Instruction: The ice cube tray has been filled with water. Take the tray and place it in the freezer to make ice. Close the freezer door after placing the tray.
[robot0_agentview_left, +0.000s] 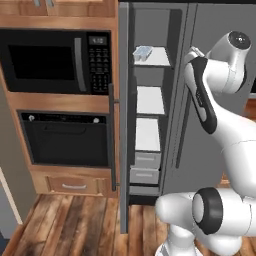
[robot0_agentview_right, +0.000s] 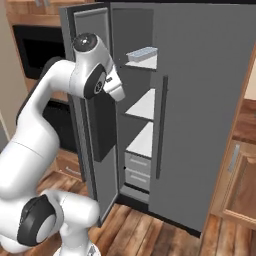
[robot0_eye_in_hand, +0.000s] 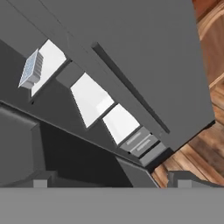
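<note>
The ice cube tray, white with pale blue cells, lies on the top white shelf of the freezer. The freezer door stands swung wide open to the left. My gripper is open and holds nothing. Its two fingertips sit far apart. It hovers outside the compartment, in front of the open door and well back from the tray. The water in the cells is too small to make out.
The fridge's plain grey right door is shut, with a long bar handle. Lower white shelves and grey drawers fill the compartment. A black microwave and wall oven stand left of the door.
</note>
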